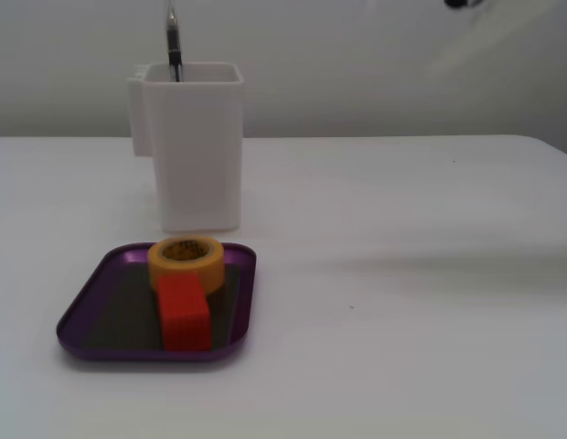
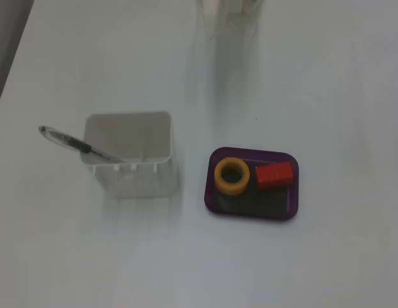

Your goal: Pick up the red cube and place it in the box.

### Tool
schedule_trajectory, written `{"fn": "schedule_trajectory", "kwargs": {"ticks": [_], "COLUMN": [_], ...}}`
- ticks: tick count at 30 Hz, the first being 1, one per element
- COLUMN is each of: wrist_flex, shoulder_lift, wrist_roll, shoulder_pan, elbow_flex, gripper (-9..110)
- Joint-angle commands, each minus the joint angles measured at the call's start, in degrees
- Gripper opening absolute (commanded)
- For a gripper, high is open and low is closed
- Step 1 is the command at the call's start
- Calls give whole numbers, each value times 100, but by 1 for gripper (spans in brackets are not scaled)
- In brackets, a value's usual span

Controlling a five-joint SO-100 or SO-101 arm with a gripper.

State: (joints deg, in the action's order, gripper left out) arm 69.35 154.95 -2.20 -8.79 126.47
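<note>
Block already lying in the tray, arm out of sight

Gripper and arm are not clearly visible in either fixed view; only a pale blur and a small dark shape show near the top edges, so I cannot tell how far the fingers are open or if they hold anything.

The red cube (image 1: 184, 315) lies flat on the dark floor of the box (image 1: 79, 309), which is a shallow purple tray. In the view from above, the red cube (image 2: 274, 174) is in the right part of the box (image 2: 250, 212), with its end just beside the yellow tape roll (image 2: 232, 176), possibly touching it. The tape roll (image 1: 186, 262) is also inside the tray. A tall white container (image 1: 193, 146) stands near the tray, apart from it, with a pen (image 2: 74, 144) leaning in it.

I judge the placing as done. Some risk is left: if the arm comes down again near the tray, it could push the block against the roll or over the low rim, because the rim is shallow. It could also slide the light tray on the smooth white table (image 1: 430, 274), or knock the container.
</note>
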Motion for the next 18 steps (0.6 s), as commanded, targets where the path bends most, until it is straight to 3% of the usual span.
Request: {"fn": "schedule_trajectory", "kwargs": {"ticks": [1,12,18], "wrist_flex": [-492,-105,44], "shoulder_lift": [1143,3937,4271], "wrist_roll": [35,211,176], "shoulder_pan": [-18,0,0], "elbow_flex": [1450,3560,3999], "gripper": [18,18,18]}}
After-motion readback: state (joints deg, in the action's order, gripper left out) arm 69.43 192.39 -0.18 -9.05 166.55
